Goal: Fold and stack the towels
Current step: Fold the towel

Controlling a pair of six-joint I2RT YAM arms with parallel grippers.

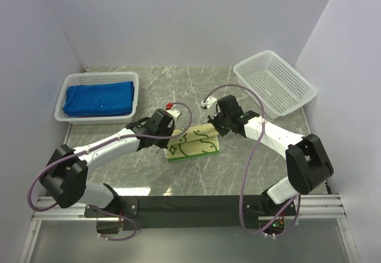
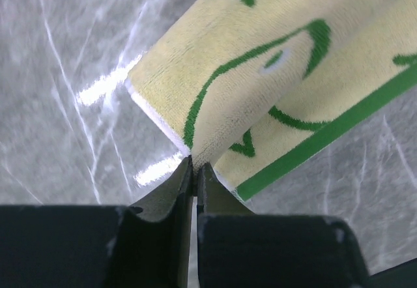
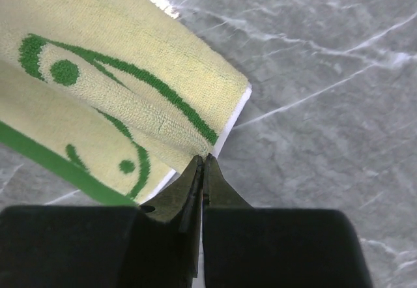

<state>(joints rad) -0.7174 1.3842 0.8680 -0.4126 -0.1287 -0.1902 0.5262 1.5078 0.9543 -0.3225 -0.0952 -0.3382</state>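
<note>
Black jaw tips fill the bottom of both wrist views. Left jaws are pressed together on a raised fold of the pale yellow towel, right at its white-edged corner. Right jaws pinch the same raised fold at the towel's opposite corner.

That towel lies mid-bench between the two wrists. Its long axis runs left to right, slightly skewed, with the right end farther from the arm bases. A green band trims one edge of the lower layer.

Grey marble bench shows on every side of it, with a broad stretch toward the back wall and a narrower strip before the black rail.

Folded blue towels lie in the white basket at far left. A second white basket sits askew at far right. Both baskets are well apart from the yellow towel.
</note>
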